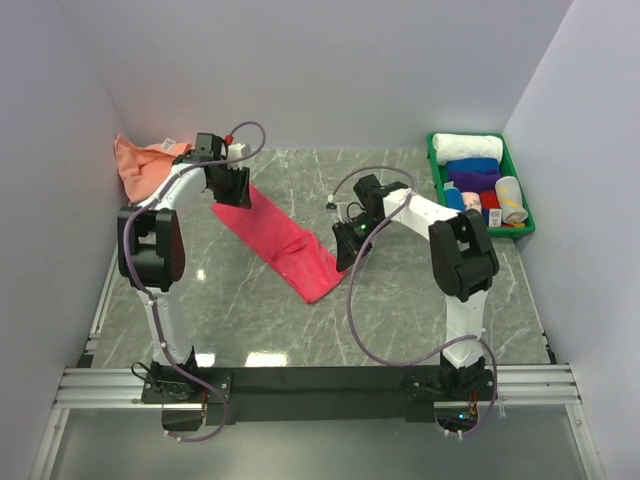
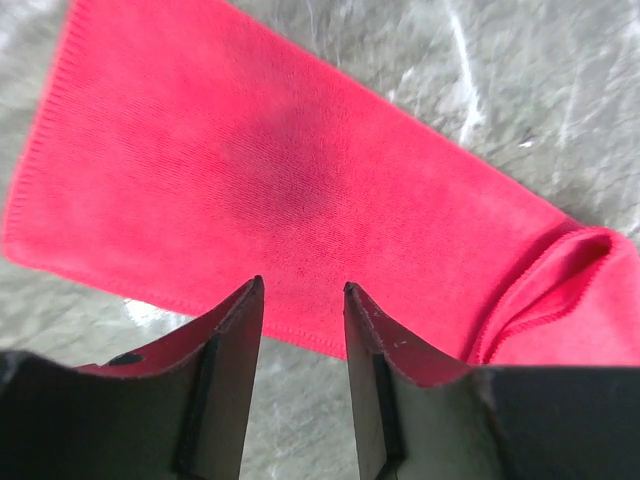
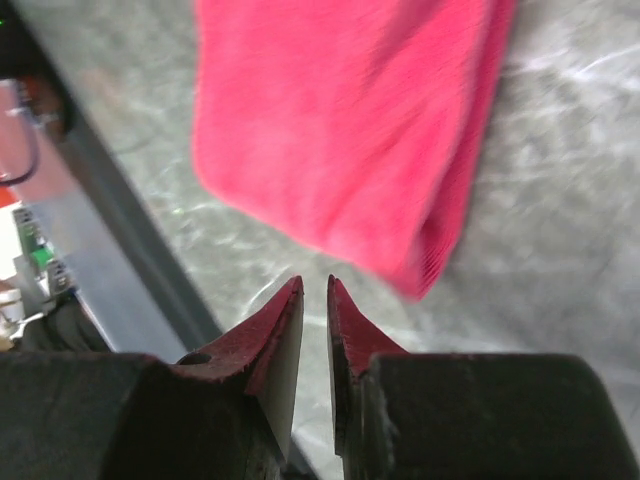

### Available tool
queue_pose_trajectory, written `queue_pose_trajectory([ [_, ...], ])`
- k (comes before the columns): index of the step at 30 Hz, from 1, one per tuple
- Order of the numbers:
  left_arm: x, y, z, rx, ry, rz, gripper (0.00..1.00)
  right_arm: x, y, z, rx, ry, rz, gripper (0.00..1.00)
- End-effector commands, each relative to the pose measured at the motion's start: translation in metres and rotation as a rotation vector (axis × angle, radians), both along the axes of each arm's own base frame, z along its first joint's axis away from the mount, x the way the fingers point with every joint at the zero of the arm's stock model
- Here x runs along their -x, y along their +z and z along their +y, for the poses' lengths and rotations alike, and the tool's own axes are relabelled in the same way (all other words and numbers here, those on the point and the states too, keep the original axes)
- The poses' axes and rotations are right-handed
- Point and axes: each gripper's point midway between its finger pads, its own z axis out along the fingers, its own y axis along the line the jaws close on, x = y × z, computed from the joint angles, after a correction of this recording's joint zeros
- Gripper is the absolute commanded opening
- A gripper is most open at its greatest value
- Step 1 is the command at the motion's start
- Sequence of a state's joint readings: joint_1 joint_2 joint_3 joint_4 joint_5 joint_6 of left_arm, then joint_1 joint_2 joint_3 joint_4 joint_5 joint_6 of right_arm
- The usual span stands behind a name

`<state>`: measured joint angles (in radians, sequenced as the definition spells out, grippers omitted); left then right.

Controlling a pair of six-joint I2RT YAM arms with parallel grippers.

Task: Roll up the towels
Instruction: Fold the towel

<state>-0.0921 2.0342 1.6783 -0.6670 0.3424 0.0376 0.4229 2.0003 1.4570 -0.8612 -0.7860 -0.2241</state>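
Desk (image 1: 400,300) of grey marble filled the middle of the top view. Red towel (image 1: 280,240) lay flat on it as a diagonal strip from upper left to lower centre; one edge was turned over at the right of the left wrist view. Green bin (image 1: 436,170) at upper right held rolled towels in white, blue, purple and other colours. Orange towel (image 1: 140,165) sat bunched in the upper left corner. Left hand (image 2: 300,288) hovered over the strip's upper end, fingers apart, nothing between them. Right hand (image 3: 315,285) was just off the lower end, fingers nearly together, gripping nothing.
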Motion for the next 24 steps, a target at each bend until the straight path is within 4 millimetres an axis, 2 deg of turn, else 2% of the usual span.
queue_pose_trajectory([
  [1,0.004,-0.032,-0.004,-0.001,0.017,0.066,0.43,-0.022,-0.022,0.006,0.06,-0.011,-0.059,0.23],
  [6,0.0,-0.065,-0.004,-0.014,0.022,0.128,0.41,-0.021,-0.045,0.009,0.091,-0.01,-0.03,0.2],
  [8,-0.005,-0.07,-0.006,-0.013,0.013,0.129,0.39,-0.013,-0.05,0.015,0.087,0.001,-0.011,0.18],
  [10,-0.005,-0.083,-0.01,-0.008,-0.003,0.155,0.38,-0.003,-0.056,0.018,0.085,0.002,0.013,0.18],
  [11,-0.01,-0.083,-0.013,-0.002,-0.01,0.148,0.38,0.005,-0.056,0.024,0.077,0.012,0.026,0.18],
  [13,-0.013,-0.094,-0.023,0.001,-0.04,0.152,0.37,0.022,-0.058,0.035,0.033,-0.006,0.088,0.18],
  [14,-0.022,-0.091,-0.03,0.004,-0.056,0.128,0.37,0.033,-0.058,0.045,0.018,0.008,0.111,0.19],
  [15,-0.021,-0.102,-0.04,0.0,-0.085,0.14,0.38,0.042,-0.057,0.053,-0.025,-0.002,0.158,0.19],
  [16,-0.023,-0.104,-0.047,0.004,-0.114,0.138,0.38,0.048,-0.056,0.059,-0.04,-0.013,0.192,0.2],
  [17,-0.034,-0.096,-0.056,0.011,-0.135,0.101,0.39,0.053,-0.054,0.066,-0.061,-0.013,0.213,0.2],
  [18,-0.034,-0.104,-0.068,0.022,-0.16,0.107,0.4,0.059,-0.051,0.075,-0.083,-0.005,0.221,0.2],
  [19,-0.036,-0.102,-0.075,0.035,-0.175,0.101,0.41,0.064,-0.045,0.081,-0.109,0.01,0.235,0.22],
  [20,-0.043,-0.091,-0.086,0.067,-0.196,0.076,0.42,0.066,-0.037,0.085,-0.13,0.02,0.23,0.23],
  [23,-0.051,-0.066,-0.095,0.115,-0.206,0.021,0.47,0.069,-0.02,0.086,-0.161,0.018,0.211,0.25],
  [24,-0.055,-0.037,-0.094,0.121,-0.205,-0.039,0.48,0.065,-0.006,0.079,-0.181,0.008,0.17,0.26],
])
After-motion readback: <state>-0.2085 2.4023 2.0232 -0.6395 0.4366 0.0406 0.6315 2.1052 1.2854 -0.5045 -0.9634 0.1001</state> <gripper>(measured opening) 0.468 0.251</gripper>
